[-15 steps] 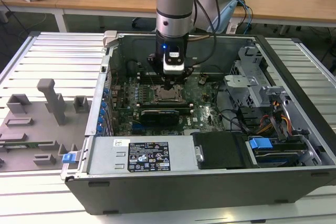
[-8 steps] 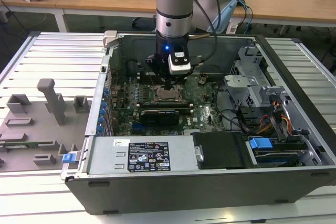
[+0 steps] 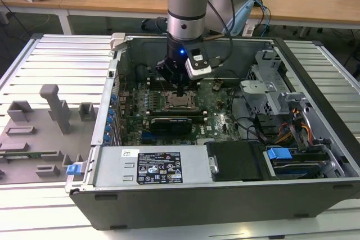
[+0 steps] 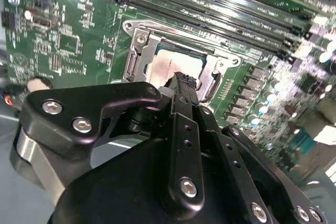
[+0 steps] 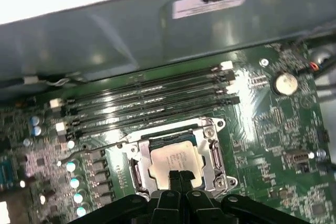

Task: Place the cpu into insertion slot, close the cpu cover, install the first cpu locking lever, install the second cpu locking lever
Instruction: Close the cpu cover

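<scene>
The cpu [image 5: 175, 157], a silvery-tan square chip, lies flat in the insertion slot [image 3: 179, 103] of the green motherboard [image 5: 273, 135]. The cpu cover [image 5: 214, 153], a silvery metal frame, lies down around the chip, whose top shows through the cover's window. In the second wrist view the cpu [image 4: 176, 66] and cpu cover [image 4: 140, 56] sit just beyond my fingertips. My gripper [image 5: 179, 176] hangs right over the chip's near edge, shut, fingertips together with nothing between them. The gripper [image 3: 179, 90] points straight down at the socket, and its black body [image 4: 182, 80] hides part of the chip.
Long memory slots [image 5: 152, 100] run beside the socket, and a black graphics card [image 3: 174, 122] lies on its other side. The case holds a power supply [image 3: 152, 167] and a drive cage [image 3: 270, 96]. A grey fixture plate [image 3: 39, 133] lies at the exterior view's left.
</scene>
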